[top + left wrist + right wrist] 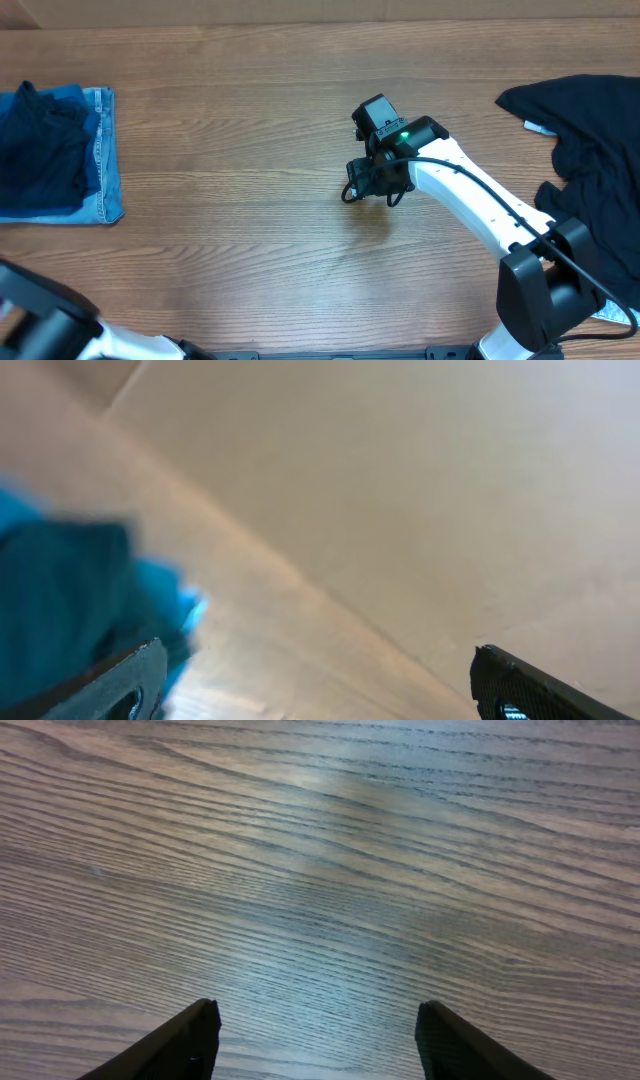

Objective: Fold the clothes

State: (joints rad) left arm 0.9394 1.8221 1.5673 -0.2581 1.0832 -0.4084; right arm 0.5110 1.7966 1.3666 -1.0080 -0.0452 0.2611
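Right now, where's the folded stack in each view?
Overhead: stack at the far left edge.
Left wrist: probably the stack, a blurred blue patch at left.
Right wrist: not in it.
Shared landmark: the wood-grain table, clear in overhead and right wrist.

Far to my left on the bench (250, 150) sits a folded stack (60, 150): a dark navy garment (40, 150) on top, a brighter blue one (91, 165) beneath, and light-blue denim (106, 150) at the bottom, its hem showing. At my right, a loose dark navy heap (590, 170) sprawls crumpled and unfolded, white label (540, 127) exposed.
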